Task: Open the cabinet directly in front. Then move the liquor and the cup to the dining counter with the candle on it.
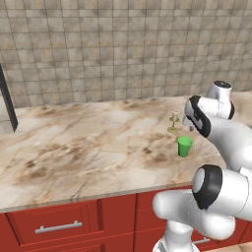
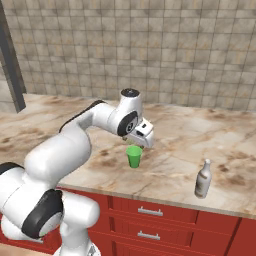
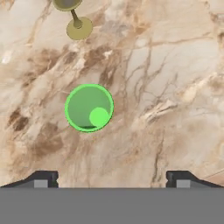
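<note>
My gripper [image 3: 111,177] hangs over the dining counter [image 1: 88,147] with its jaws spread wide and nothing between them; in the hand view the two tips sit far apart at the bottom edge. Looking straight down that view, the green cup [image 3: 89,107] stands upright on the marble just left of centre, clear of both tips. At about eleven o'clock from the cup is the candle [image 3: 74,17] on its brassy holder, near but apart from it. In the right base view the hand is just above the cup [image 2: 134,156], and the liquor [image 2: 202,179] stands upright at about four o'clock from the cup, close to the counter's front edge.

I judge both items delivered. The risk now is the retreat: if I pull away low, a finger or the wrist could clip the cup's rim and tip it into the candle. A wide swing could sweep the bottle off the edge.
</note>
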Tool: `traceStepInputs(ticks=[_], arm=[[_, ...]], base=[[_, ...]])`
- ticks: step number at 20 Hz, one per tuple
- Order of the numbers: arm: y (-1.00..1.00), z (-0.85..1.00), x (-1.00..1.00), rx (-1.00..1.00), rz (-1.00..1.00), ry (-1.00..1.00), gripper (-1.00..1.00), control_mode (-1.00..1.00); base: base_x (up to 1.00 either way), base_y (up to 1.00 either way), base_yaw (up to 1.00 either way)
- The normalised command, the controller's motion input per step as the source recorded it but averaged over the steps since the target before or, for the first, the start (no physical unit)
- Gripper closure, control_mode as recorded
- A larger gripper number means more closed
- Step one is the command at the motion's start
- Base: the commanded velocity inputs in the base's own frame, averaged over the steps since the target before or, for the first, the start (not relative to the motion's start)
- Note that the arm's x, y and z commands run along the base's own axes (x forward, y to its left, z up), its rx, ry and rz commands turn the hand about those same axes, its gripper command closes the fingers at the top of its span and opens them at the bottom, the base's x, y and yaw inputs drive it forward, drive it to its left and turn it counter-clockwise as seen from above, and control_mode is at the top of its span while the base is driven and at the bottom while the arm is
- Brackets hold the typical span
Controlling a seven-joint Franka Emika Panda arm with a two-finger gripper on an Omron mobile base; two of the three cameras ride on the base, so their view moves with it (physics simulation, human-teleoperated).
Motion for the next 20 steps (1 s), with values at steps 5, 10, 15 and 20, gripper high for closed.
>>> traceStepInputs(ticks=[5, 10, 15, 20], arm=[[0.41, 0.12, -1.00, 0.00, 0.00, -0.20, -1.00, -1.00], [0.08, -0.85, -1.00, 0.00, 0.00, -0.12, -1.00, -1.00], [0.01, -1.00, -1.00, -0.04, 0.00, -0.11, -1.00, -1.00], [-0.23, -0.71, -1.00, -0.04, 0.00, -0.53, -1.00, -1.00]], base=[[0.00, 0.00, 0.00], [0.00, 0.00, 0.00], [0.00, 0.00, 0.00], [0.00, 0.00, 0.00]])
